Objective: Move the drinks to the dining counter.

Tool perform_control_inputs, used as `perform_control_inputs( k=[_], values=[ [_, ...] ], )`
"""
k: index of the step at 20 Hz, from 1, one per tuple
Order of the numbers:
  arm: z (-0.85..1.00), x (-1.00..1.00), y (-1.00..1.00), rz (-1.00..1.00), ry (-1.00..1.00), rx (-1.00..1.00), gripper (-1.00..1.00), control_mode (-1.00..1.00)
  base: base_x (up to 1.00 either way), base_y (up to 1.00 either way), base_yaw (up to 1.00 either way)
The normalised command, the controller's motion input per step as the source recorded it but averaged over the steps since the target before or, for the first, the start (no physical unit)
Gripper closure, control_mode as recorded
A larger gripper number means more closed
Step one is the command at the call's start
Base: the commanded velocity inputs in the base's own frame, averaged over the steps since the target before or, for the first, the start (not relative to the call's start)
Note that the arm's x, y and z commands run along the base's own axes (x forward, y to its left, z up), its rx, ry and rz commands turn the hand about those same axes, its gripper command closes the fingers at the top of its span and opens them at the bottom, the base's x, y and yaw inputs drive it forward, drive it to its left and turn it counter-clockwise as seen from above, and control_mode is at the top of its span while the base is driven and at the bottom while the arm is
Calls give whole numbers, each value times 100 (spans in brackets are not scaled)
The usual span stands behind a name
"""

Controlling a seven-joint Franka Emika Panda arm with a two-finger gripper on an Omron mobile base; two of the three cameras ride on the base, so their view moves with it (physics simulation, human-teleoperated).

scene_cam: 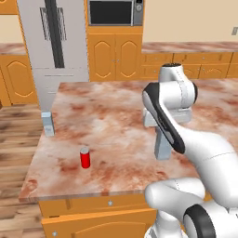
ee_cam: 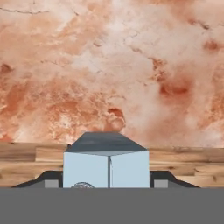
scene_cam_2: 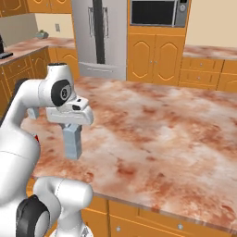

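I am holding one carton (scene_cam: 162, 148) clamped in the tool (scene_cam: 163, 139) just above the surface (scene_cam: 107, 125); another carton (scene_cam: 48, 124) and the red can (scene_cam: 85, 158) are already standing there; the bottle remains.

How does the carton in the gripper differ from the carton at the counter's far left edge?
The held carton hangs clamped in the gripper near the front edge of the dining counter; the other carton stands free at the left edge, near the red can. Both are upright, grey-blue and gable-topped.
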Motion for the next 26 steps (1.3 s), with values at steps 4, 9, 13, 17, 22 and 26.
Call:
perform_control_inputs(
  k=[4, 9, 13, 17, 22, 26],
  values=[
    [-36, 2, -3, 19, -24, -3, 100, -100, 0, 0, 0],
    [-37, 20, -1, 11, -18, 0, 100, -100, 0, 0, 0],
    [-37, 41, 0, 3, -1, 0, 100, -100, 0, 0, 0],
    [-40, 29, 0, 0, -2, 0, 100, -100, 0, 0, 0],
    [-42, 24, 0, 0, 0, 0, 100, -100, 0, 0, 0],
    [-36, 7, -1, 0, -4, 0, 100, -100, 0, 0, 0]
  ],
)
